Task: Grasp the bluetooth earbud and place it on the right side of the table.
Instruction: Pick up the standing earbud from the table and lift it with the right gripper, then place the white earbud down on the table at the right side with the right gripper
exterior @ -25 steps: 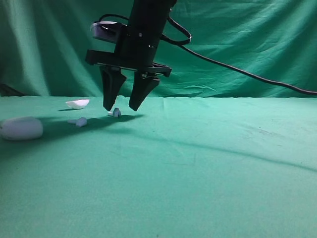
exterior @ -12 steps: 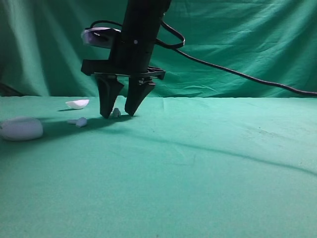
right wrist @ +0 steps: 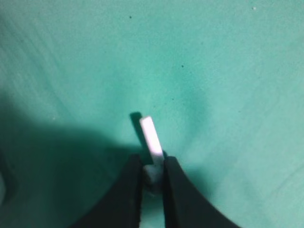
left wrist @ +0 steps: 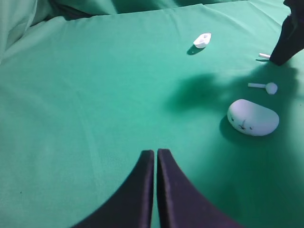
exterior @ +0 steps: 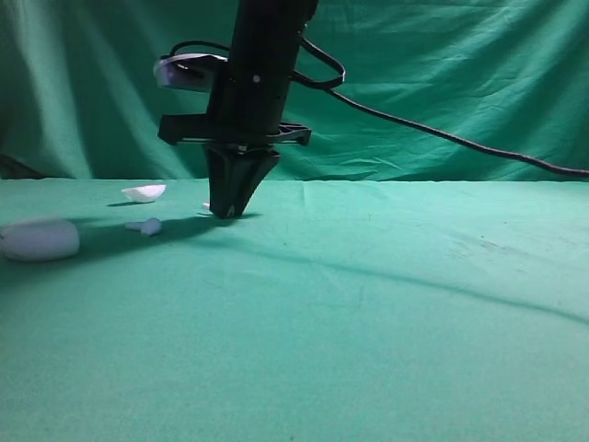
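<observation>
Right hand (right wrist: 152,173) clenched on the bluetooth earbud (right wrist: 151,137), tips down at the table (exterior: 368,304), left of centre.
The stem juts forward from between the tips, its long axis in line with them; the goal lies well to the right. Left hand (left wrist: 155,159) is pressed together, empty, farther off. Counted: two earbuds including the spare earbud (exterior: 145,226), one case (exterior: 39,238), one white shell (exterior: 144,191).
</observation>
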You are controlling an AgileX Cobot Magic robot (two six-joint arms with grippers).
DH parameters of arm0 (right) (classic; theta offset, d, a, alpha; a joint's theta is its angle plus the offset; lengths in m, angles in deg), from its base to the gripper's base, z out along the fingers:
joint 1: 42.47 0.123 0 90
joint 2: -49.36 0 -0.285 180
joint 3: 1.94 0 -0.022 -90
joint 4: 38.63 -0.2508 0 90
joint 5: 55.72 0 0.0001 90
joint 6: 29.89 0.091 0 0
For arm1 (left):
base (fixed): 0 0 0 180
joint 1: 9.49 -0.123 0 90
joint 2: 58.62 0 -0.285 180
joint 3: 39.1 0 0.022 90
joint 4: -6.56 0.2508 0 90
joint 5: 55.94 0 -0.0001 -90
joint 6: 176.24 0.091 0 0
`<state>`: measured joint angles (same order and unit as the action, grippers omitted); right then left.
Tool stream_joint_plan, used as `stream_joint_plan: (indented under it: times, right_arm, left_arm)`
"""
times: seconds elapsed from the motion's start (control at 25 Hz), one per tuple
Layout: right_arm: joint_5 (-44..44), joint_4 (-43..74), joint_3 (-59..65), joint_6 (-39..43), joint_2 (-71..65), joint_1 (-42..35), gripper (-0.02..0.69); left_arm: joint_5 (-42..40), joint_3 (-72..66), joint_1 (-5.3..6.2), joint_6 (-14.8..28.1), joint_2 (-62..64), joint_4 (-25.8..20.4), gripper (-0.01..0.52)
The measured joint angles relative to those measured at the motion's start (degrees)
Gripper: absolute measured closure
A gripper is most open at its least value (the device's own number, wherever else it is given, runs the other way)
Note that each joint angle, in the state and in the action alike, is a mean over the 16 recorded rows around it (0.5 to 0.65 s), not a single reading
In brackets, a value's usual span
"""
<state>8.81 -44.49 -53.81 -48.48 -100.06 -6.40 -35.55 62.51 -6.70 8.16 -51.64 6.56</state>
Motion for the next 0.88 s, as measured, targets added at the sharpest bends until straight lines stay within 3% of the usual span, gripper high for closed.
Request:
stream_joint_plan:
  times: [0.12,0.56,0.88]
  right_arm:
    - [1.7,0.5,-1.3,0.0,0.8,0.0,0.566]
    - [6.9,3.3,-5.3,4.0,10.0,-2.3,0.568]
    - [7.3,4.1,0.6,9.0,21.6,-8.3,0.568]
  left_arm:
    - [0.0,0.0,0.00,0.0,0.0,0.0,0.514]
    - [0.0,0.0,0.00,0.0,0.0,0.0,0.514]
    - [0.0,0.0,0.00,0.0,0.0,0.0,0.514]
